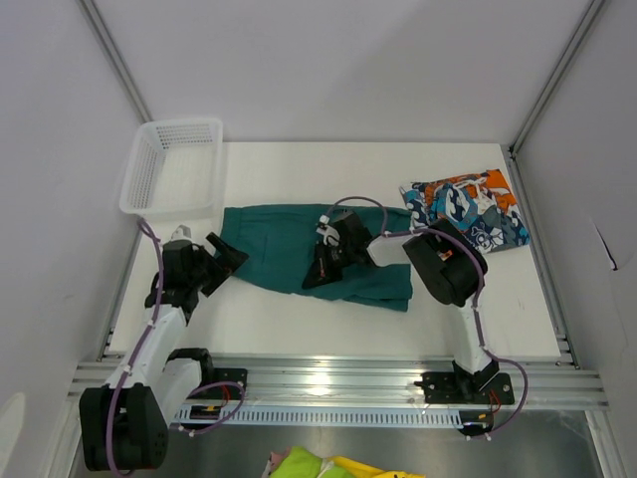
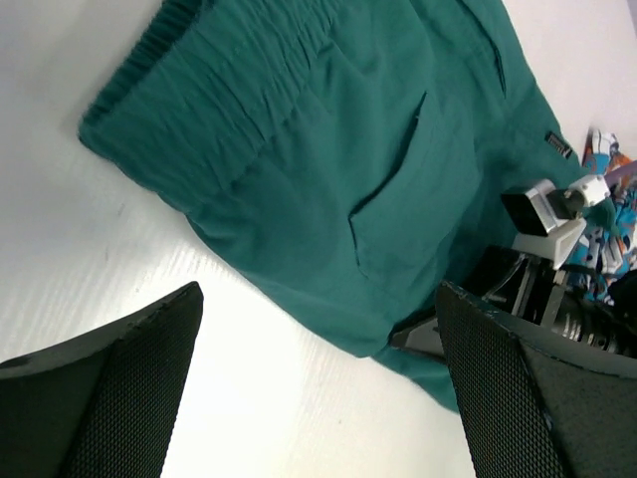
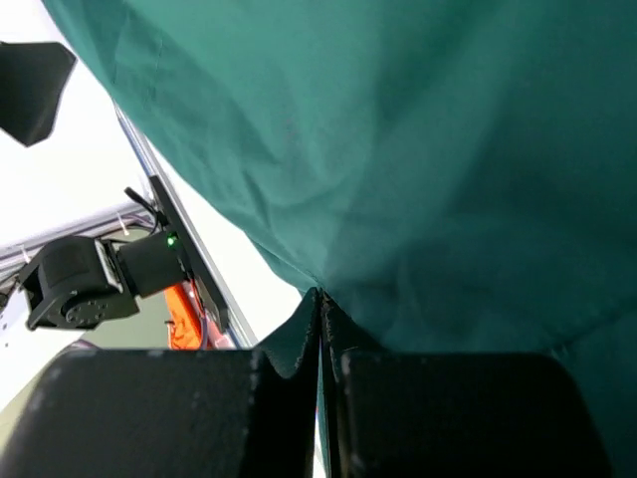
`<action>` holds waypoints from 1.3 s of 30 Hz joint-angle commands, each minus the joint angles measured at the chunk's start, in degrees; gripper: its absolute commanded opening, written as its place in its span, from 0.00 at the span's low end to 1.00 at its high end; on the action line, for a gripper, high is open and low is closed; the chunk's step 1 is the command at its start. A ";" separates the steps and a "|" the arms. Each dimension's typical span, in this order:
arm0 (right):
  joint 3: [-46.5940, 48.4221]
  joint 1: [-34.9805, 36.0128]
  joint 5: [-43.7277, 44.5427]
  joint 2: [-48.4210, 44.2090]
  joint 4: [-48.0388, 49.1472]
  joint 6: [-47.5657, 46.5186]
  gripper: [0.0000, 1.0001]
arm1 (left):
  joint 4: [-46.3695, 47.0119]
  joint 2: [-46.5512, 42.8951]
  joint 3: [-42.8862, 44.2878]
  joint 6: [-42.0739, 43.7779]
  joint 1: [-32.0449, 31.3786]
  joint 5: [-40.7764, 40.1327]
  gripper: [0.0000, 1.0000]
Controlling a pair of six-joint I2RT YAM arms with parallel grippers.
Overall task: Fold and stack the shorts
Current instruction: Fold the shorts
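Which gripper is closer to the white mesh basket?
Left. The left gripper is open just below the basket in the top view; the right gripper is farther off, shut on the green shorts.

Enclosure, viewed from above. Work surface: white table (image 1: 269, 321), matte, with faint scuffs in the left wrist view. Back wall (image 1: 348, 60) is a plain pale grey panel. The left wall (image 1: 50, 199) and right wall (image 1: 587, 179) are the same and slant inward in the overhead view. A metal strut runs up each rear corner: left strut (image 1: 112, 60), right strut (image 1: 559, 70). The right wall carries a small dark mark (image 1: 604, 249). An aluminium rail (image 1: 348, 378) runs along the table's near edge, with a slotted white strip (image 1: 328, 413) just below it. Beneath that is grey floor (image 1: 537, 453). Light is even and diffuse, shadows on the table soft and short.
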 commanded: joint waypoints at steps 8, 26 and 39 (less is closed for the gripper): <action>-7.65 -6.70 -1.16 -7.95 -1.80 -4.30 0.04 | 10.39 2.88 -5.13 -2.30 -3.80 8.30 0.99; 12.19 -2.13 -1.51 -3.22 2.22 6.24 0.25 | 18.84 0.18 -8.91 -9.77 -6.08 -1.52 0.99; 22.15 -1.95 -0.73 14.46 9.72 15.75 0.22 | 21.31 3.42 -13.84 -20.41 -5.03 -6.00 0.99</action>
